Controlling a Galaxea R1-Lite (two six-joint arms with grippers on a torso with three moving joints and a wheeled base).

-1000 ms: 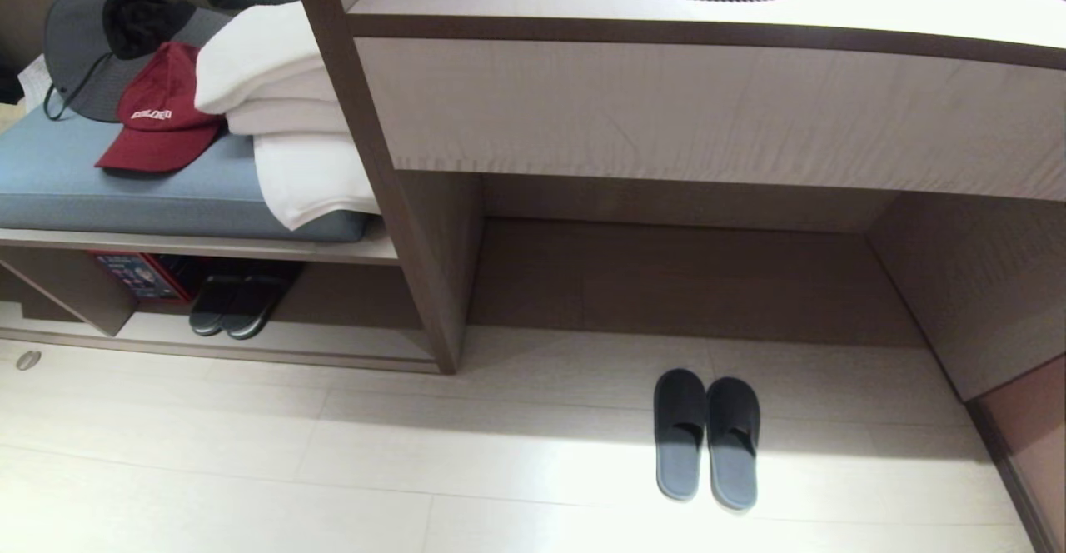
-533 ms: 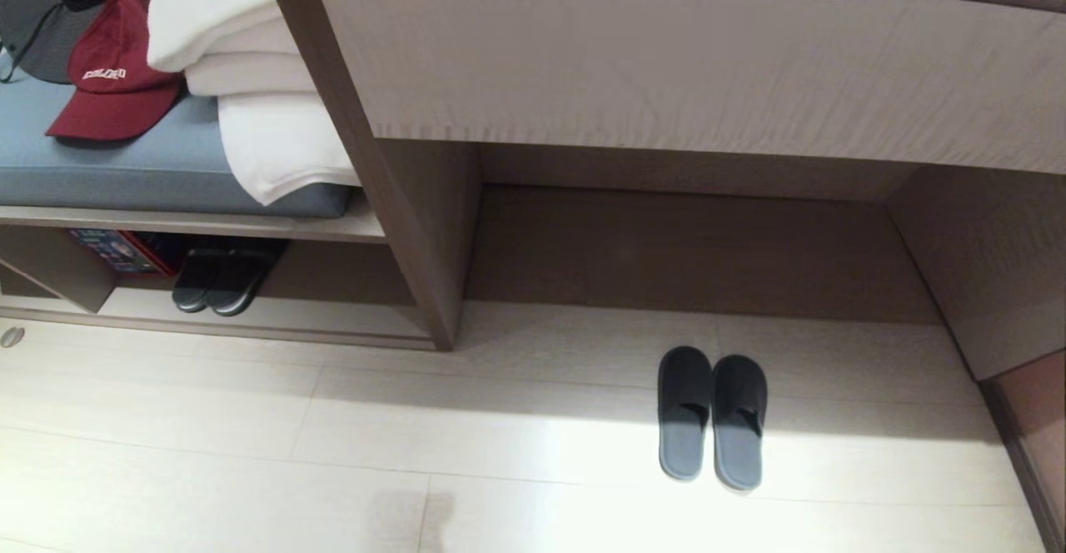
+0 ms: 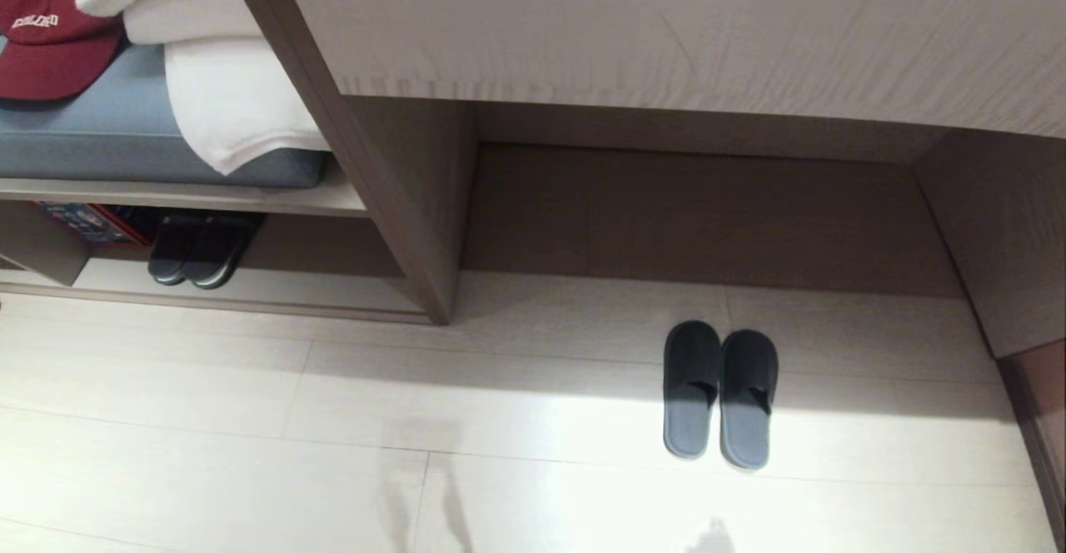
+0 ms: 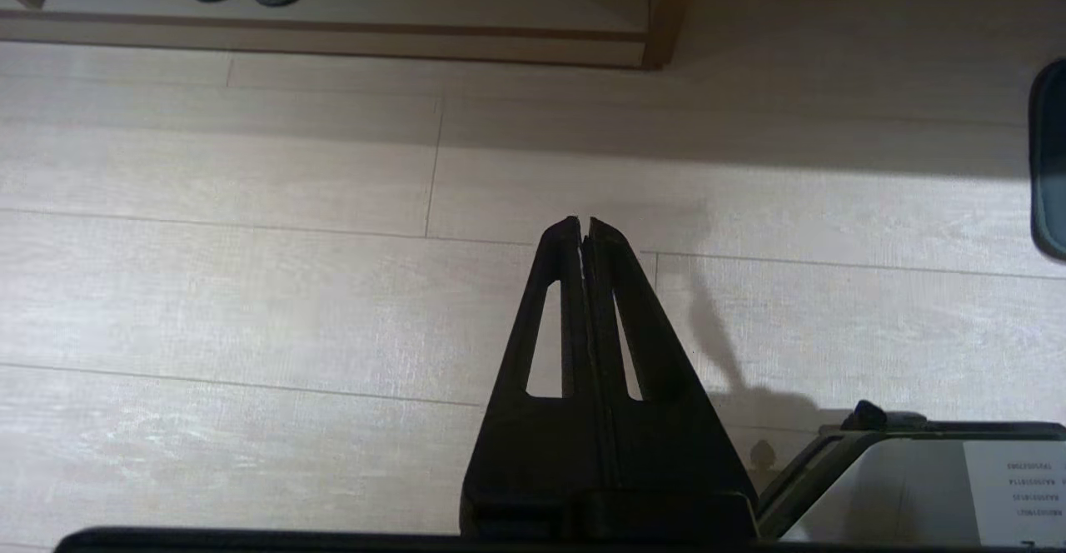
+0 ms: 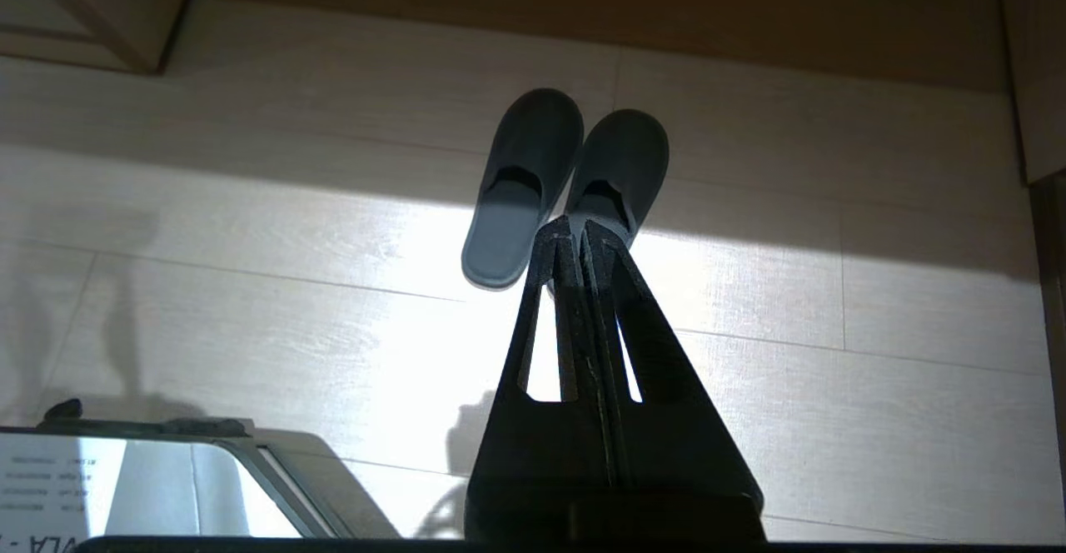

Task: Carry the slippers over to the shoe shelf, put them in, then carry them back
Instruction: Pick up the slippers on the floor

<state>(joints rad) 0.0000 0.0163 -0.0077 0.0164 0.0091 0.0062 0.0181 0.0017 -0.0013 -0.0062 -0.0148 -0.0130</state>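
Note:
The slippers (image 3: 720, 391), a grey-blue pair, lie side by side on the pale floor in front of the open space under the counter, toes toward the wall. In the right wrist view the slippers (image 5: 533, 145) lie just beyond my right gripper (image 5: 576, 221), which is shut and empty above the floor. My left gripper (image 4: 583, 221) is shut on nothing over bare floor, with one slipper's edge (image 4: 1049, 161) at the side. The shoe shelf (image 3: 316, 291) is the low compartment at the left, beside a vertical divider panel (image 3: 391, 195). Neither gripper shows in the head view.
A darker pair of slippers (image 3: 196, 245) stands inside the shelf compartment. Above it a blue cushion (image 3: 100, 145) carries folded white towels (image 3: 216, 78) and a red cap (image 3: 37, 45). The counter's front panel (image 3: 666, 28) overhangs, and a side panel (image 3: 999, 228) closes the right.
The head view has dropped lower: the counter top and hose have left the picture and the whole scene has slid upward. The slippers lie where they were.

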